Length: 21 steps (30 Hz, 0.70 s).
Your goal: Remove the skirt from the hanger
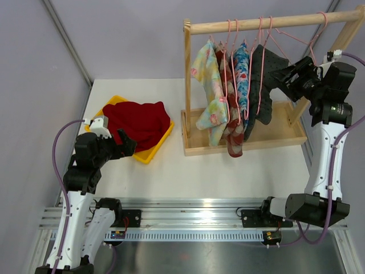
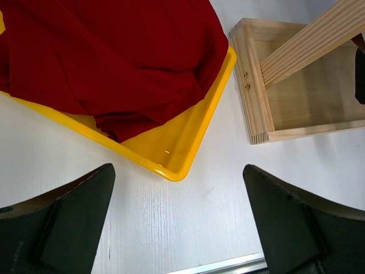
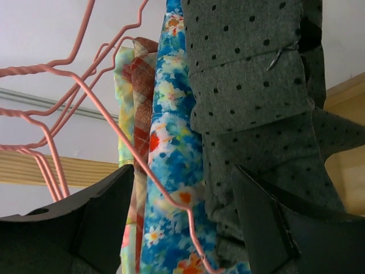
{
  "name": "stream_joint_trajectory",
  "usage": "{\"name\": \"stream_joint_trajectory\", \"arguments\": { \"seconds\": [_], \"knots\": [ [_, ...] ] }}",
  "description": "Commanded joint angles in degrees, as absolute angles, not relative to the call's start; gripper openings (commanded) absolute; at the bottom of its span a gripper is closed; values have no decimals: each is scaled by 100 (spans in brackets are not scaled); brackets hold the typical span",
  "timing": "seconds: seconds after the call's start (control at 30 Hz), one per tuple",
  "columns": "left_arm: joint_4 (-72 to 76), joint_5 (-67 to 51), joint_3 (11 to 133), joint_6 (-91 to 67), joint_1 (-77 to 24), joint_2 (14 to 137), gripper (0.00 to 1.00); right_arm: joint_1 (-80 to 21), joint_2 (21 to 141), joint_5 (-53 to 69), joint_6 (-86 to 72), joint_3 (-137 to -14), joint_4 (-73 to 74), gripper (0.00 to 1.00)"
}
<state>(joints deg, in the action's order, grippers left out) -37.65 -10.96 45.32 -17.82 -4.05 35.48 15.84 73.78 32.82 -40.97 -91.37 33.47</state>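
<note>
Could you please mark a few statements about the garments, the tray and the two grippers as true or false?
1. The red cloth lies in the yellow tray. True.
2. The left gripper is shut on the red cloth. False: it is open and holds nothing, hovering over the table by the tray's corner.
3. Of the garments on the wooden rack, the grey dotted garment hangs closest to the right gripper. True.
4. The hangers are blue. False: they are pink wire.
5. The right gripper is open. True.
</note>
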Motion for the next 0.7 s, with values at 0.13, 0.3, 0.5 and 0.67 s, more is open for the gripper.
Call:
{"name": "stream_joint_trajectory", "arguments": {
  "seconds": [0.13, 0.3, 0.5, 0.67],
  "knots": [
    [-3551, -1239, 4500, -1723, -413, 3612, 99, 1196, 7550, 3059, -3542, -9475, 3366, 75],
    [-3551, -1239, 4500, -1723, -413, 3647, 99, 862, 7664, 2971, -3568, -9466, 3208, 74],
    [-3551, -1230, 4500, -1723, -413, 3648, 99, 510, 7831, 2857, -3595, -9501, 3059, 70],
    [-3551, -1222, 4500, -1731, -413, 3656, 99, 264, 7893, 2629, -3630, -9580, 2953, 69]
  ]
}}
